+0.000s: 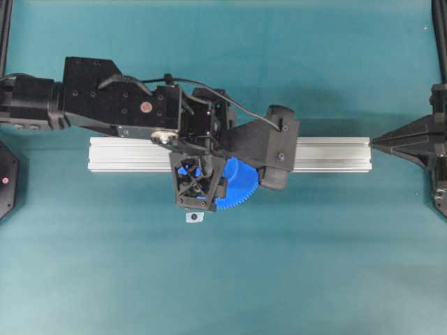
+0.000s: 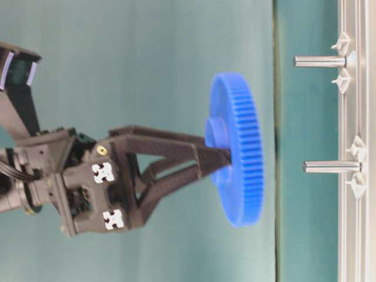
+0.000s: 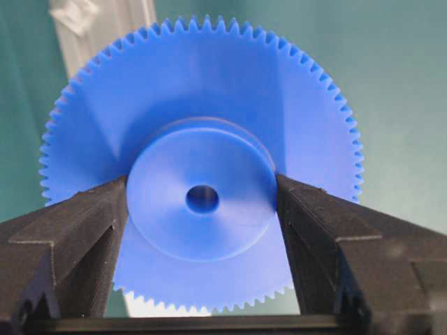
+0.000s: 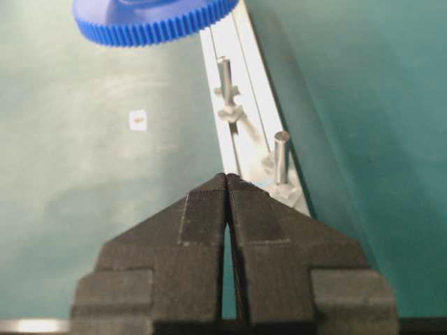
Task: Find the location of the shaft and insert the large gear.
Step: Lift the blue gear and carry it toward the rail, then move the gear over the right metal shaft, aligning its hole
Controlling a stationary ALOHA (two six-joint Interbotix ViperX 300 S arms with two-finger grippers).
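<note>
The large gear (image 3: 209, 98) is blue, flat and finely toothed, and my left gripper (image 3: 202, 199) is shut on its raised hub, one finger on each side. In the table-level view the gear (image 2: 241, 150) hangs flat above the rail, hub towards the gripper (image 2: 220, 155). The shaft (image 2: 332, 167) stands on the rail just below it, with a clear gap to the gear and slightly off its centre. From the right wrist the shaft (image 4: 225, 73) is the farther pin, near the gear (image 4: 154, 17). Overhead, the left arm hides the shaft; the gear (image 1: 237, 187) shows beside the gripper (image 1: 199, 181). My right gripper (image 4: 228, 178) is shut and empty.
A long aluminium rail (image 1: 328, 153) lies across the teal table. A second, shorter pin with a darker tip (image 2: 320, 61) stands on it, nearer the right gripper (image 1: 375, 143). A small white tag (image 1: 194, 217) lies on the cloth in front of the rail.
</note>
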